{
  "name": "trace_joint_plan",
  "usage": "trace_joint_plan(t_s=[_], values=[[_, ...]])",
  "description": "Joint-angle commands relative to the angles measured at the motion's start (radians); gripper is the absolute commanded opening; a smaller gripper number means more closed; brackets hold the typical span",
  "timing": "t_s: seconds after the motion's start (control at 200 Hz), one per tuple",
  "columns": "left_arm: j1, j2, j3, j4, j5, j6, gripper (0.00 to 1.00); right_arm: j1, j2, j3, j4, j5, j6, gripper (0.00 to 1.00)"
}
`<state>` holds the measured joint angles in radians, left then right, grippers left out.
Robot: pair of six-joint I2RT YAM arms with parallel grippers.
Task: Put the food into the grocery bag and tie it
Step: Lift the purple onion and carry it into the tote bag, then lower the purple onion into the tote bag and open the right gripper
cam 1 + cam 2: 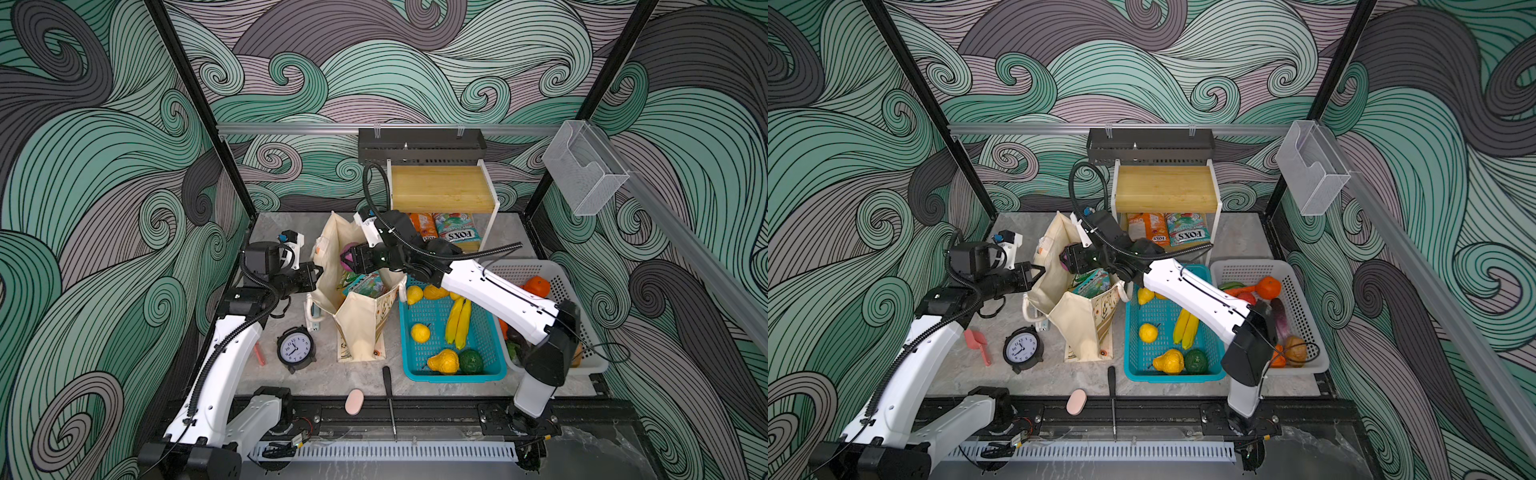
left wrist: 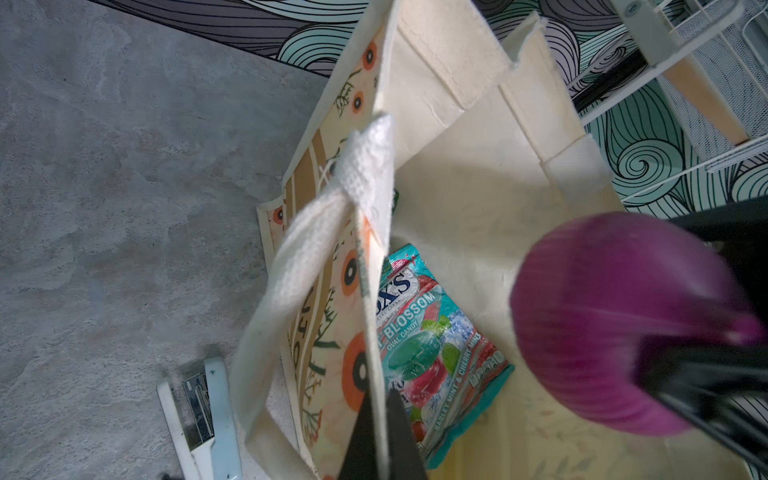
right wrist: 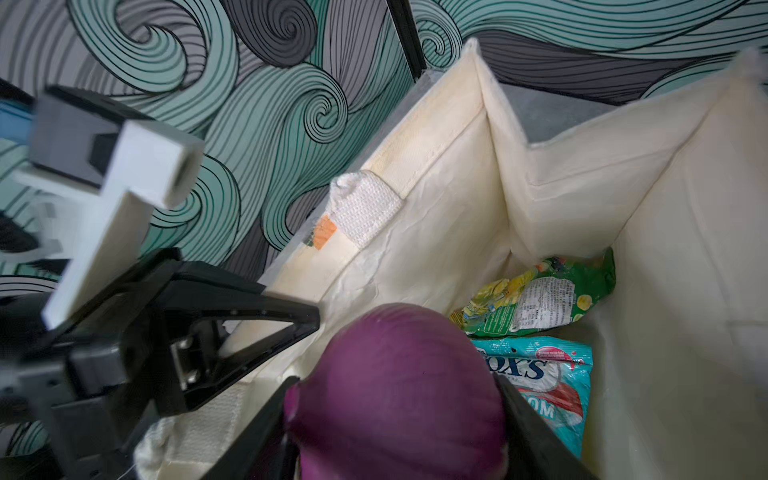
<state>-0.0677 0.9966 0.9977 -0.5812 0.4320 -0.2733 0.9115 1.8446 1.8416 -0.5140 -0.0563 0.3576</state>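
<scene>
The onion (image 3: 399, 386), held in the right gripper (image 1: 345, 259) just above the open bag (image 1: 361, 324), should go lower before letting go, while the left gripper (image 1: 319, 272) pinches the bag's edge.

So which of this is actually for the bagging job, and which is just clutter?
Job: grocery bag, rim pinched in left jaws; purple onion in right jaws; teal snack packet and green-yellow packet inside the bag; bananas; orange.
Clutter: alarm clock; pink pad; screwdriver; stapler.
</scene>
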Motion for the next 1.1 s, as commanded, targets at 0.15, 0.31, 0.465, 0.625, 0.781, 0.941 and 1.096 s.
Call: trace_joint_plan(t_s=[0.15,0.31,0.465,0.625,0.781,0.941,1.096], values=[[0.002,-0.021,-0.004,0.006,0.03,-0.003,0.0,-0.002,0.159,0.106,-0.106,0.112,-0.074,0.41],[0.002,-0.021,-0.004,0.007,0.034,-0.003,0.0,-0.011,0.224,0.127,-0.106,0.118,-0.073,0.41],[0.002,-0.019,-0.005,0.007,0.036,-0.004,0.0,-0.013,0.288,0.168,-0.119,0.17,-0.077,0.41],[0.002,-0.021,-0.005,0.007,0.033,-0.002,0.0,-0.013,0.35,0.192,-0.129,0.225,-0.092,0.41],[0.002,-0.021,-0.005,0.008,0.034,-0.002,0.0,-0.013,0.386,0.193,-0.129,0.231,-0.09,0.42],[0.002,-0.021,-0.005,0.008,0.037,-0.004,0.0,-0.013,0.418,0.195,-0.129,0.233,-0.086,0.44],[0.002,-0.023,-0.005,0.007,0.035,-0.002,0.0,-0.013,0.435,0.191,-0.128,0.225,-0.08,0.48]])
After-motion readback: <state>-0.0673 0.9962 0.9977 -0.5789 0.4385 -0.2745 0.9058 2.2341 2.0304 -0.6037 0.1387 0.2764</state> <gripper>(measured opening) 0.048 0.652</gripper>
